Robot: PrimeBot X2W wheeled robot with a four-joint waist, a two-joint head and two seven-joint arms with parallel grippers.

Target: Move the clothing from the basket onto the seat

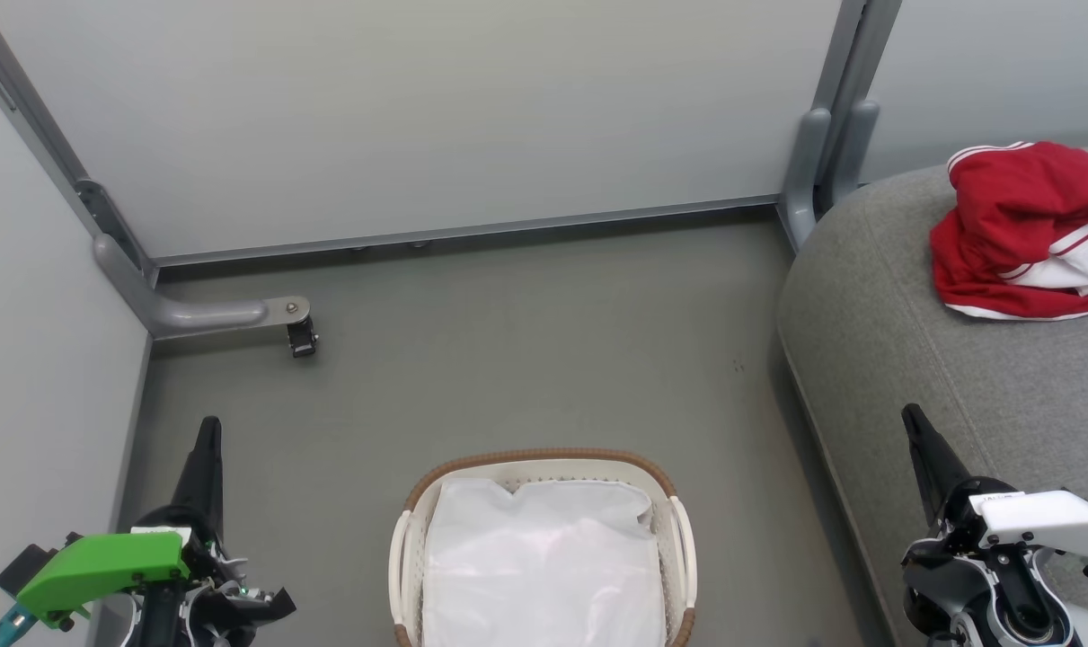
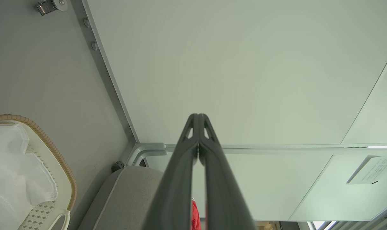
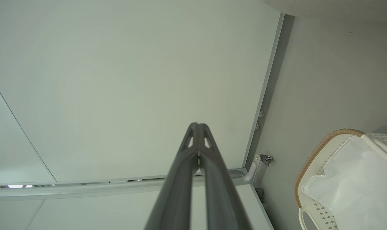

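Bottom centre, the white perforated basket [image 1: 415, 505] holds a plain white sheet [image 1: 544, 566] — the red clothing [image 1: 1020, 225] lies bunched on the grey seat [image 1: 903, 359], upper right. Left gripper [image 1: 209, 424] and right gripper [image 1: 910, 413] — fingers pressed together, empty.

The basket [image 1: 544, 456] is sitting on the floor [image 1: 526, 341], with a sheet [image 1: 544, 566] lying in it. The seat [image 1: 885, 359] is standing to its right, the clothing [image 1: 1020, 225] lying on it. A partition panel [image 1: 436, 117] is standing behind.

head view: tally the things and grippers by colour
red: 1, clothing heap
white: 2, basket, sheet
grey: 1, seat
black: 2, left gripper, right gripper
total: 6
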